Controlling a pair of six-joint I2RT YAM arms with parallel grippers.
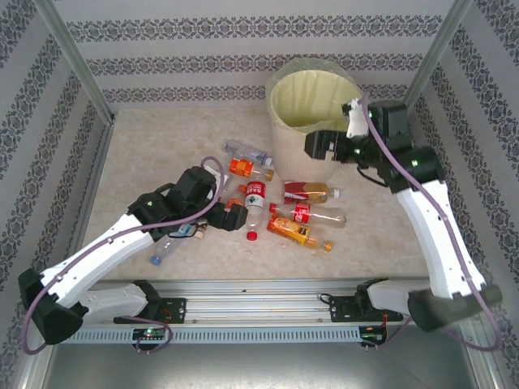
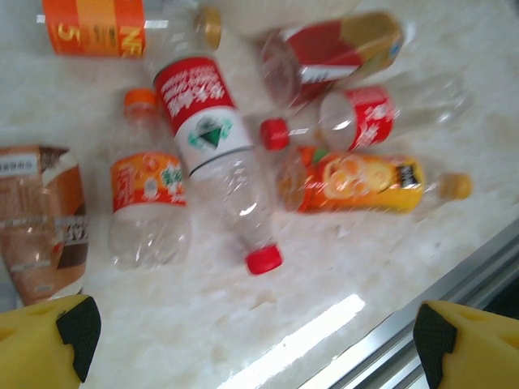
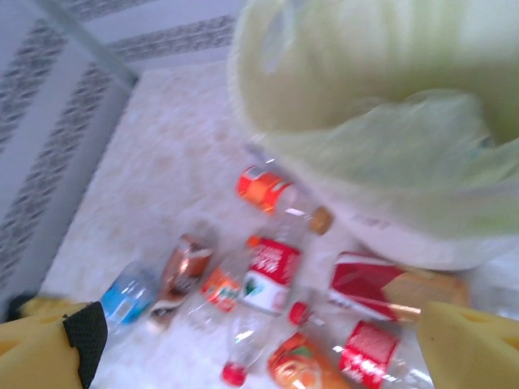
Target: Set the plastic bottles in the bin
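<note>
The bin [image 1: 290, 144] stands at the back, cream-white with a pale yellow-green liner. Several plastic bottles [image 1: 256, 203] lie on the table in front of it. My left gripper [image 1: 231, 217] hangs well above them, open and holding nothing. In the left wrist view a red-capped bottle with a red and green label [image 2: 212, 146] lies just ahead of the left gripper [image 2: 255, 344]. My right gripper [image 1: 324, 146] is high in front of the bin, clear of its wall. In the right wrist view the right gripper [image 3: 259, 348] is open and looks down on the bin's liner [image 3: 389, 146] and the bottles [image 3: 268, 275].
A blue-labelled bottle [image 1: 166, 250] lies near the front rail [image 1: 259, 288], under my left arm. Patterned walls close off the left, back and right. A brown-labelled bottle [image 2: 40, 219] and an orange one [image 2: 150, 194] lie to the left of the red-capped bottle.
</note>
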